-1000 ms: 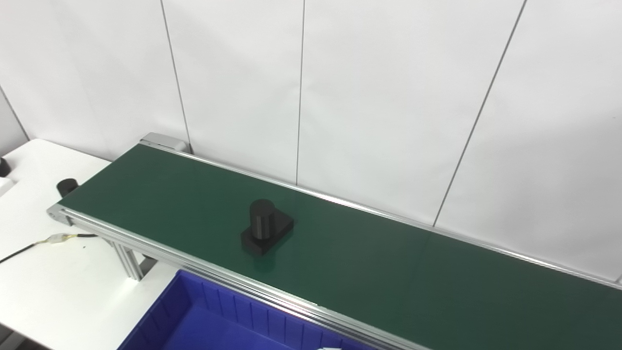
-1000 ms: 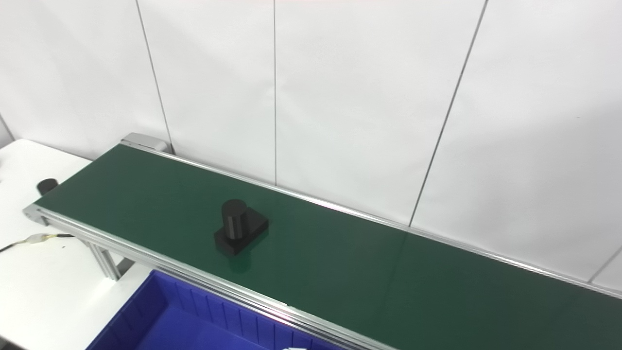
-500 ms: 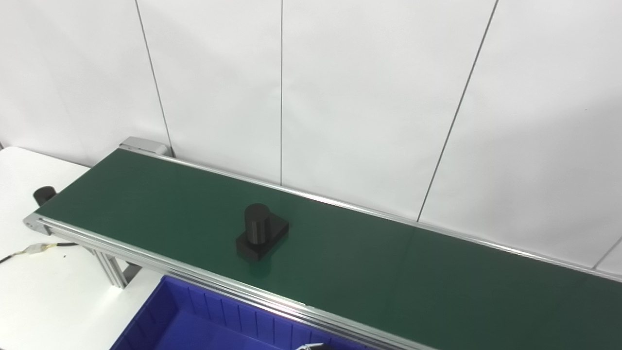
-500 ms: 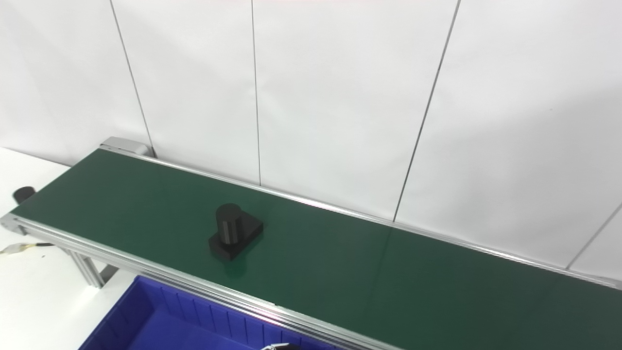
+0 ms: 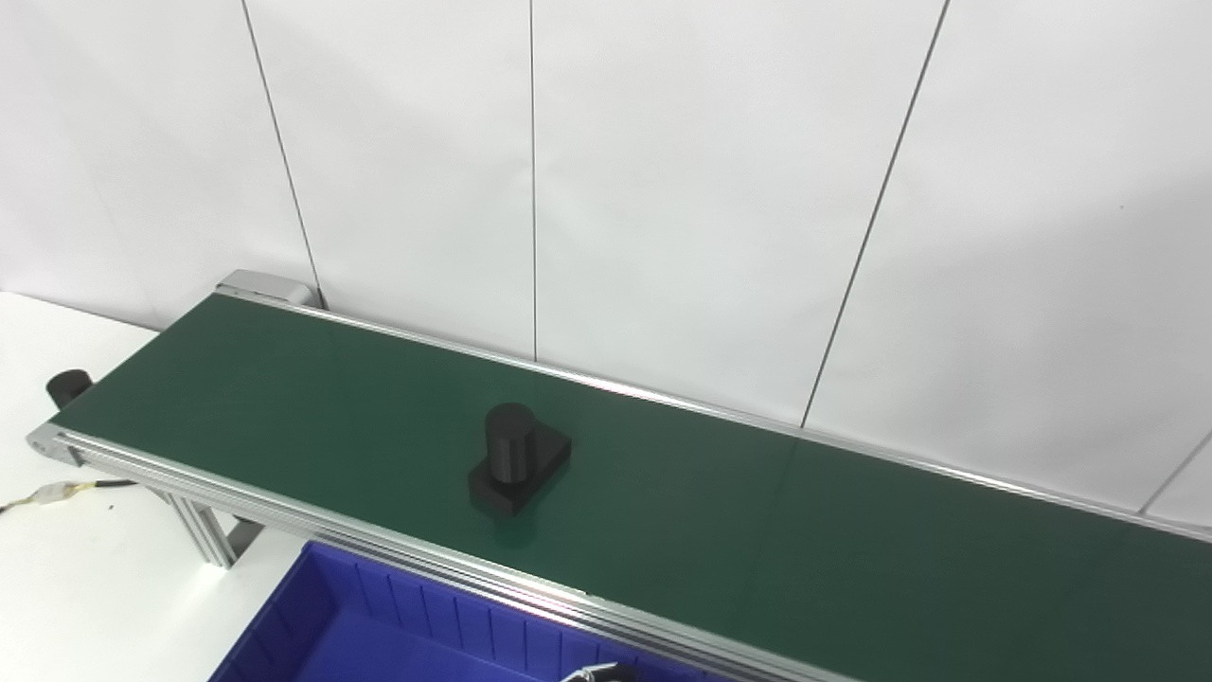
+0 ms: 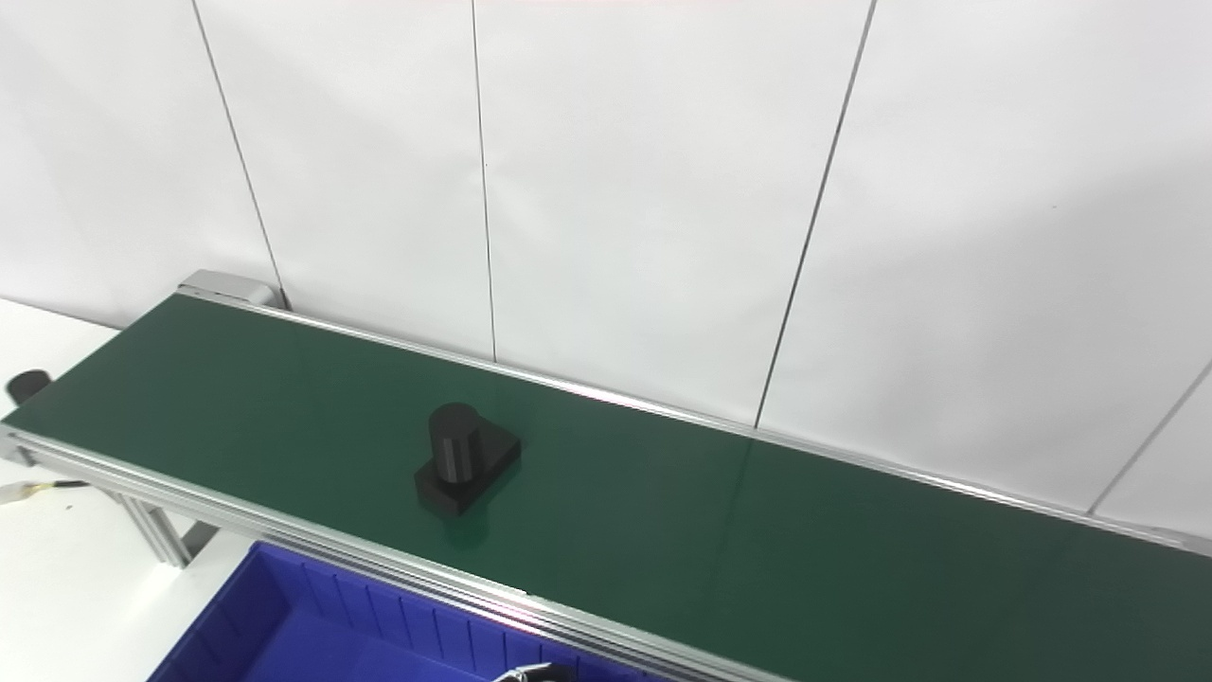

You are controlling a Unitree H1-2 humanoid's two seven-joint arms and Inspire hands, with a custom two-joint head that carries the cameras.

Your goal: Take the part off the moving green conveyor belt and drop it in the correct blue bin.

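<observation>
A long green belt [image 5: 757, 530] runs slantwise across my view, framed by silver rails and backed closely by a white panelled wall [image 5: 663, 189] with thin dark seams. The black part [image 5: 516, 458], a flat block with a short upright cylinder on top, sits on the belt, roughly midway between the two rails and nearer the belt's left end than its right. It casts a faint reflection on the glossy green surface.

Below the near rail, a blue bin [image 5: 379, 635] with ribbed inner walls shows at the bottom edge, just beside the belt frame. The white desk [image 5: 85, 568] spreads out at the lower left, carrying the belt's silver leg [image 5: 204, 530], a thin cable with a pale connector [image 5: 57, 492], and a small black knob [image 5: 68, 386] by the belt's left end.

A sliver of something grey and metallic [image 5: 592, 673] pokes up at the bottom edge over the bin; I cannot tell what it is. Neither robot hand of mine is clearly in view, so I cannot tell how their fingers stand.
</observation>
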